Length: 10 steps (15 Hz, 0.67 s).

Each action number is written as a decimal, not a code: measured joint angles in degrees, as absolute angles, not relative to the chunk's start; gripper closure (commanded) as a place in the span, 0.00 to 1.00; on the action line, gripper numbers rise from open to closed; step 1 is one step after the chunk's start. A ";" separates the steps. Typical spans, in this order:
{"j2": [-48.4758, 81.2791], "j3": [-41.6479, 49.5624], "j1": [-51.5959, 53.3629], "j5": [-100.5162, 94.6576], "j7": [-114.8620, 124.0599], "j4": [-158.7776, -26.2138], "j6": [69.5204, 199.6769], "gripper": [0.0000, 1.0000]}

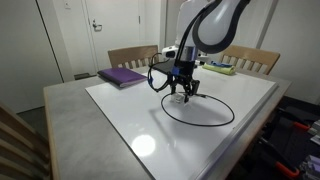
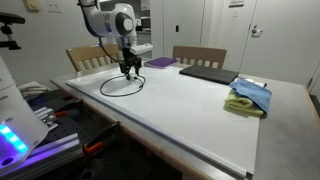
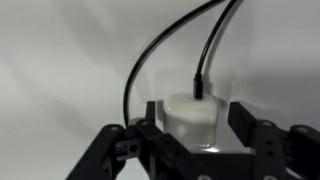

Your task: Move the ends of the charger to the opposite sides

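The charger is a thin black cable lying in a loop (image 1: 215, 123) on the white tabletop; the loop also shows in an exterior view (image 2: 108, 93). Its white-grey plug block (image 3: 192, 118) stands on the table, with the cable (image 3: 140, 60) running from its top. My gripper (image 3: 196, 112) is lowered over the plug with one finger on each side; a small gap shows at the right finger. In both exterior views the gripper (image 1: 182, 97) (image 2: 130, 72) is down at the far edge of the loop. I can make out the tiny black tip.
A purple book (image 1: 122, 76) (image 2: 160, 62) lies at the table's back. A dark flat laptop (image 2: 208, 72) and blue and yellow-green cloths (image 2: 250, 97) lie farther along. Wooden chairs (image 1: 132, 55) stand behind the table. The white board (image 1: 130, 115) covers most of it.
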<state>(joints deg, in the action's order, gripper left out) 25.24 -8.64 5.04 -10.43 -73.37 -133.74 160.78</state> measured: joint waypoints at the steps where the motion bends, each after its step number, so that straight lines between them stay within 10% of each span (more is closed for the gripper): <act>1: 25.24 -8.64 5.00 -10.44 -73.37 -133.74 160.78 0.62; 10: 24.69 -8.60 4.78 -12.88 -73.37 -133.61 160.78 0.74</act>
